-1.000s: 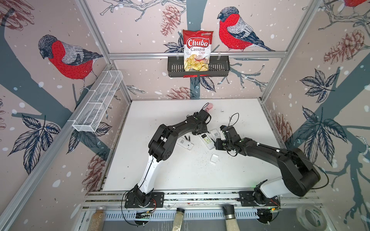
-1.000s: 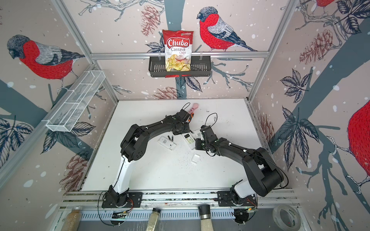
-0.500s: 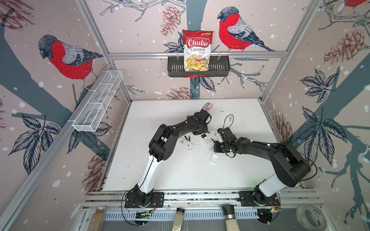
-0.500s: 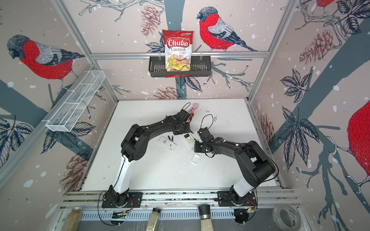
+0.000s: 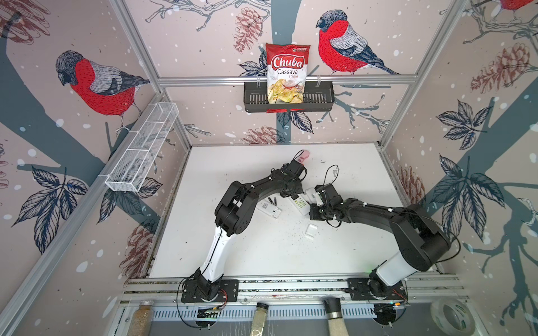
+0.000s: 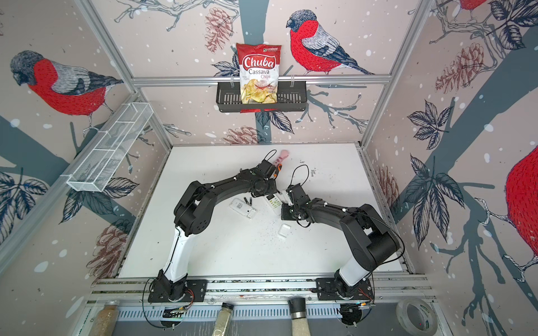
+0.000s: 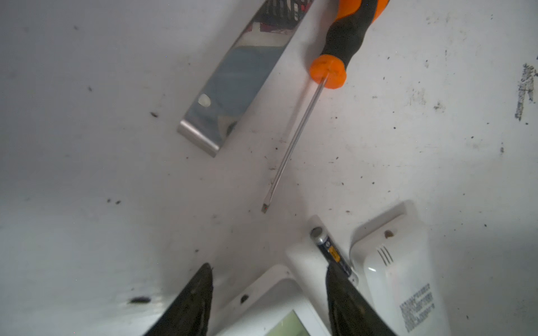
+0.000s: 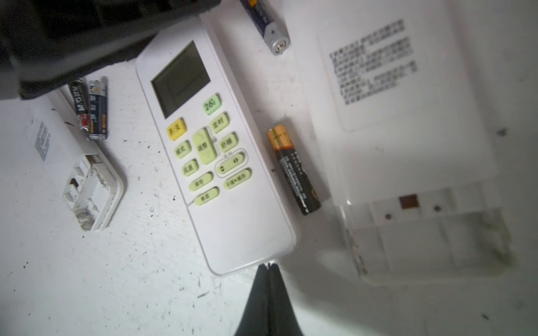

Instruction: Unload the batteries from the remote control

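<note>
Three white remotes lie mid-table. The face-up remote [image 8: 209, 151] has green buttons. Beside it the back-up remote [image 8: 401, 116] shows an open, empty compartment [image 8: 431, 241]. An orange-and-black battery [image 8: 294, 171] lies between them, and a blue battery [image 8: 267, 26] lies near their top ends. Two more batteries [image 8: 90, 107] rest by the third remote [image 8: 87, 186], whose bay is also empty. My left gripper [image 7: 269, 273] is open over the face-up remote's top end, one finger beside the blue battery [image 7: 329, 250]. My right gripper [image 8: 269, 264] is shut and empty at that remote's bottom end.
An orange-and-black screwdriver [image 7: 334, 43] and a shiny metal strip [image 7: 233, 87] lie just behind the left gripper. A loose white battery cover [image 5: 311, 231] sits nearer the front. A black basket with a chips bag [image 5: 286, 72] hangs on the back wall, a wire rack [image 5: 142, 148] on the left.
The right arm's elbow has swung inward to the left, and its shut gripper has shifted slightly left by the remotes. The left arm has stayed in place.
</note>
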Controlling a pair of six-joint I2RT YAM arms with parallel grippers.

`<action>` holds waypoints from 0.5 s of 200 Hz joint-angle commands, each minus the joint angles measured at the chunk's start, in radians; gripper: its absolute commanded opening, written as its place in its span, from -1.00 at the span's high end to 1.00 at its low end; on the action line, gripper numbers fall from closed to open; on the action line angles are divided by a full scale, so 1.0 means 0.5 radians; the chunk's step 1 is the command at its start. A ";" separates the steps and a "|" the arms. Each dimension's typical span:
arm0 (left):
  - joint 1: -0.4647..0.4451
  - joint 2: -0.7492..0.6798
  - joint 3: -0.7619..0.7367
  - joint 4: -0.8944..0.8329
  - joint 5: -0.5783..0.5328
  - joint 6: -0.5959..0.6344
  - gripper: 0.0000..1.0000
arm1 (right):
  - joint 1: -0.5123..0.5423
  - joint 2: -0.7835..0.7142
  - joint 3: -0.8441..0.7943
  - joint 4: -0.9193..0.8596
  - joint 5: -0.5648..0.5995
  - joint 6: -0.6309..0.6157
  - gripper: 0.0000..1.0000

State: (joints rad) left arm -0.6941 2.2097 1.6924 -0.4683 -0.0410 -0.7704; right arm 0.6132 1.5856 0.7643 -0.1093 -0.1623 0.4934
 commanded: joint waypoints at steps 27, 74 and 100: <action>0.008 -0.143 0.075 -0.219 -0.222 0.033 -0.48 | -0.040 -0.172 -0.016 -0.036 -0.004 -0.035 0.48; -0.050 -0.177 -0.055 -0.225 -0.290 -0.160 -0.51 | -0.181 -0.289 -0.023 -0.036 -0.027 -0.046 -0.06; -0.137 -0.156 -0.081 -0.207 -0.400 -0.320 -0.91 | -0.232 -0.417 -0.101 0.043 -0.032 0.002 -0.17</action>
State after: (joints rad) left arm -0.7319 2.1246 1.6554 -0.5598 -0.1711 -0.8421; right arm 0.5144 1.4220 0.7395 -0.1154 -0.1677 0.4770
